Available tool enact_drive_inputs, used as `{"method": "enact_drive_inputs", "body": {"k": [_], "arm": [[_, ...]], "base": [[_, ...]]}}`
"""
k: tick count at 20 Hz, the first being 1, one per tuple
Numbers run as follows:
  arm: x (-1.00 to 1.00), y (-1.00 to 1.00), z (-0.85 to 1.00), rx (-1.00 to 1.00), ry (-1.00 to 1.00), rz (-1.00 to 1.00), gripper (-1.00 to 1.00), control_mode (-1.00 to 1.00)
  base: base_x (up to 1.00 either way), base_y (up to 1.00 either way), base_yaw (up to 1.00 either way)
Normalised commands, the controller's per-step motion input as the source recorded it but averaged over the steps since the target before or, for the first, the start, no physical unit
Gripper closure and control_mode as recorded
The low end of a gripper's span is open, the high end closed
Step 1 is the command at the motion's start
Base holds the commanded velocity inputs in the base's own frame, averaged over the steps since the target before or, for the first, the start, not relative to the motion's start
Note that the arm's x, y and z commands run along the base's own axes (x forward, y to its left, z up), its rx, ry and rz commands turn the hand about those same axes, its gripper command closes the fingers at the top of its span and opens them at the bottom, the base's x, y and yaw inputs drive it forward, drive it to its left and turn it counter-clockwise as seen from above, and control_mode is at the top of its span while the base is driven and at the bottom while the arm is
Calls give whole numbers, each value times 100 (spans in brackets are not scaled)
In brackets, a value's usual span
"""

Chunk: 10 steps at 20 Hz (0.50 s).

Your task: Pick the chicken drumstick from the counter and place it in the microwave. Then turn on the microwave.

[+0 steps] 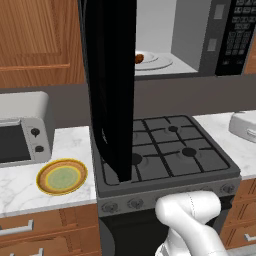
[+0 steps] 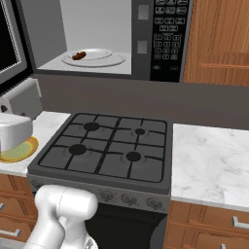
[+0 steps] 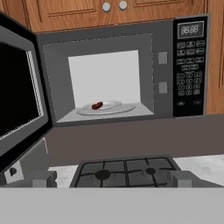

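The chicken drumstick (image 3: 97,105) lies on the round glass turntable (image 3: 114,108) inside the black microwave (image 3: 164,65), which hangs above the stove. It also shows as a small brown piece on that plate, the drumstick (image 1: 139,58) (image 2: 79,55). The microwave door (image 1: 110,85) (image 3: 17,96) stands swung wide open to the left. The keypad (image 3: 189,74) is on the right of the cavity. My gripper (image 3: 113,180) is open, its fingertips (image 3: 43,178) far apart with nothing between them, well back from the microwave and facing it. The marble counter (image 1: 20,182) (image 2: 209,160) flanks the stove.
A dark gas stovetop (image 1: 165,150) (image 2: 107,146) sits below the microwave. A silver toaster oven (image 1: 22,130) and a yellow plate (image 1: 62,176) (image 2: 19,150) are on the left counter. Nothing lies on the right counter. Wooden cabinets surround the microwave.
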Motion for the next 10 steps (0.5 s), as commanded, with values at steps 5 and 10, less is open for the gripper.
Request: {"method": "enact_drive_inputs", "body": {"k": [5,10], "arm": [[-41,0,0,0,-1,0,-100,-100],[-35,0,0,0,-1,0,-100,-100]], "base": [[0,0,0],[0,0,0]]}}
